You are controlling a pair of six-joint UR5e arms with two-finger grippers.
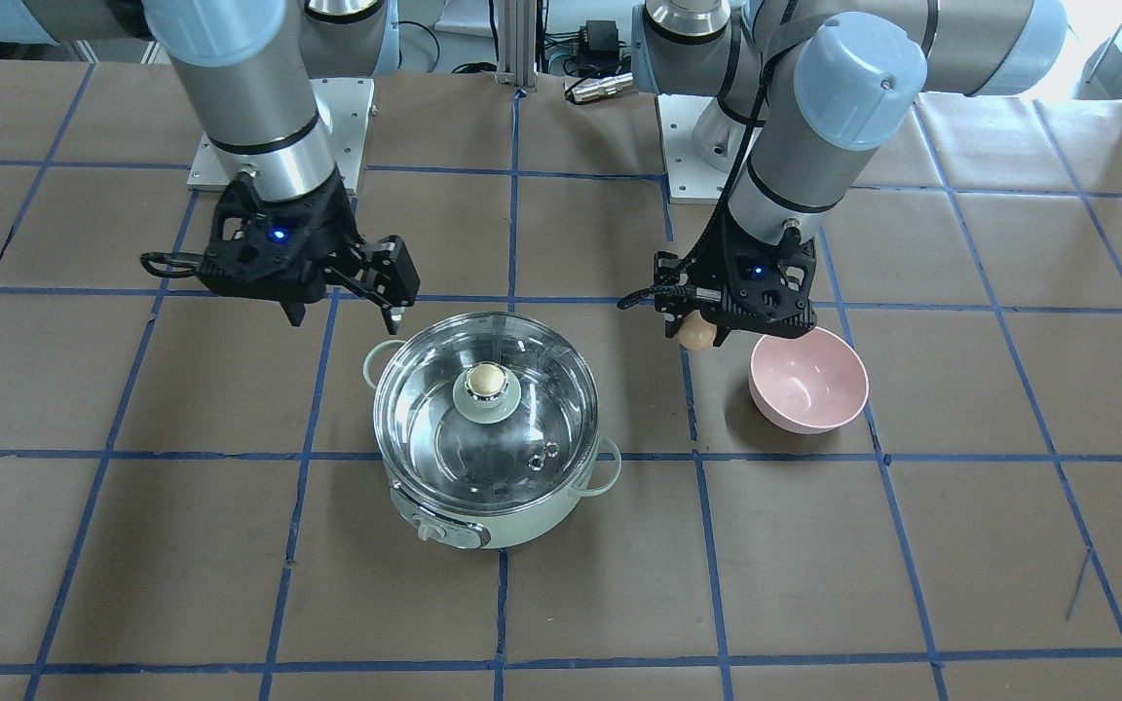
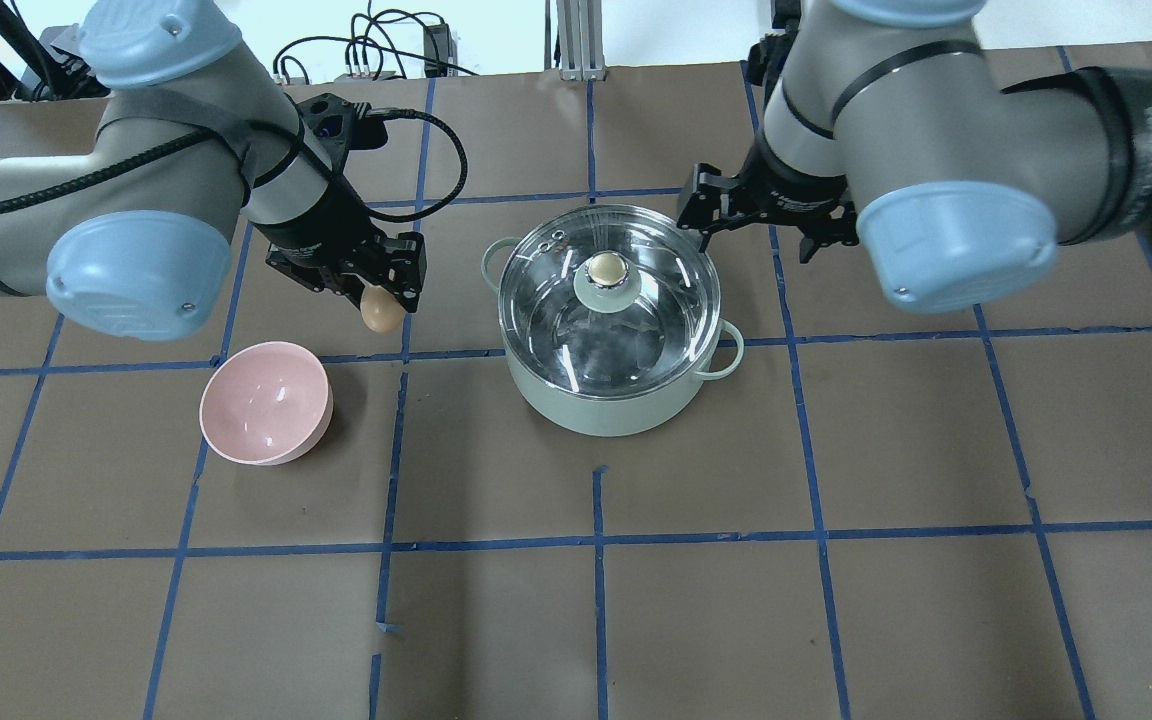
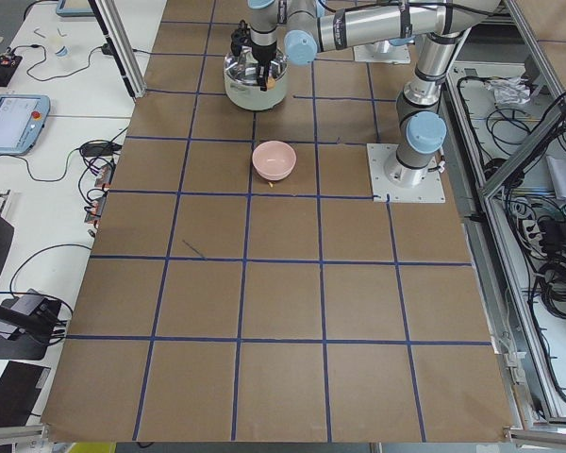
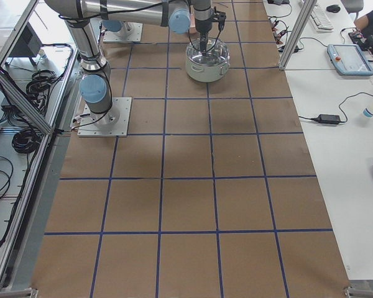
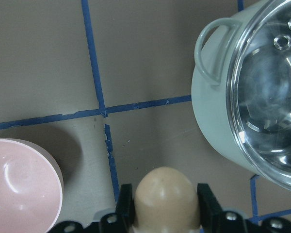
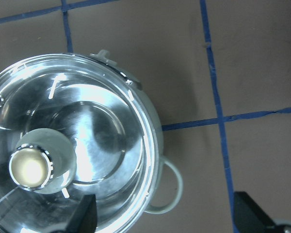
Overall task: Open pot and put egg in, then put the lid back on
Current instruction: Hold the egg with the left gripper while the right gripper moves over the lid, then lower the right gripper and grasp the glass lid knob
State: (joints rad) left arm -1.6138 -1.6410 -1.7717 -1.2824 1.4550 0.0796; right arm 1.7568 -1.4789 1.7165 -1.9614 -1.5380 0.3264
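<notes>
The mint-green pot (image 2: pixel 606 405) stands mid-table with the glass lid (image 2: pixel 656 300) closed on it, beige knob (image 1: pixel 485 380) on top. My left gripper (image 2: pixel 384 290) is shut on the tan egg (image 2: pixel 382 310), held in the air between the pot and a pink bowl; in the left wrist view the egg (image 5: pixel 166 194) sits between both fingers. My right gripper (image 2: pixel 758 225) hangs open and empty above the pot's edge on my right. In the right wrist view one loop handle (image 6: pixel 169 189) lies between its spread fingers, with the lid (image 6: pixel 97 121) off to the left.
An empty pink bowl (image 2: pixel 264 400) sits on the brown paper, left of the pot and just below the held egg. Blue tape lines grid the table. Both arm bases (image 1: pixel 707 146) stand on the robot's side of the table.
</notes>
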